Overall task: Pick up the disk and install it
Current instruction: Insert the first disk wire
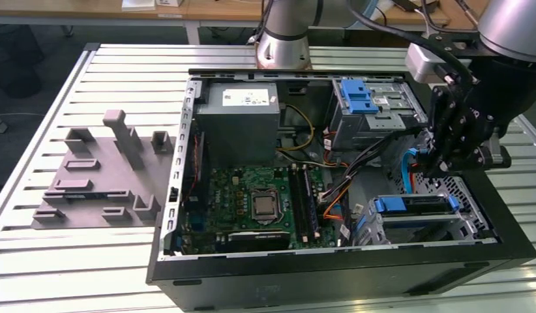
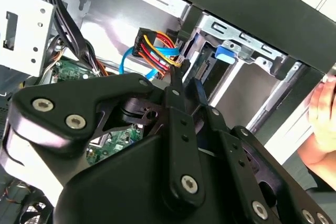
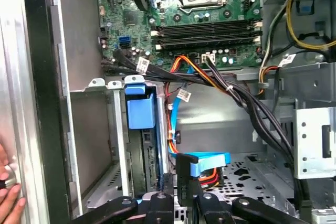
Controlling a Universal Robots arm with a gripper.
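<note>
- Disk [image 1: 413, 205], in its blue bracket, sits slotted in a metal drive cage [image 1: 473, 222] in the corner of the open computer case [image 1: 338, 277]. In the first wrist view we see the bracket's blue tab [image 3: 140, 109] at the mouth of that cage.
- Our claw [image 1: 437, 171] hangs inside the case just beside the cage, near the wall on the exterior view's right. It is slightly open.
- Right at the claw's tip [image 3: 181, 201] in the first wrist view is a black plug on a flat blue cable [image 3: 209, 159]. The second wrist view shows red, yellow and orange wires [image 2: 157, 44] close to the tip [image 2: 185, 85].
- A thick bundle of black cables [image 3: 252, 108] runs past, across the case floor.
- Further in lie the green circuit board [image 1: 250, 202] and the grey power box [image 1: 237, 114]. A second cage with a blue bracket [image 1: 359, 98] stands beside that box.
- A person's hand [image 3: 8, 192] is beside the case.
- The case lies on a slatted metal table [image 1: 77, 261], and a grey moulded fixture plate [image 1: 103, 176] lies on the exterior view's left.
</note>
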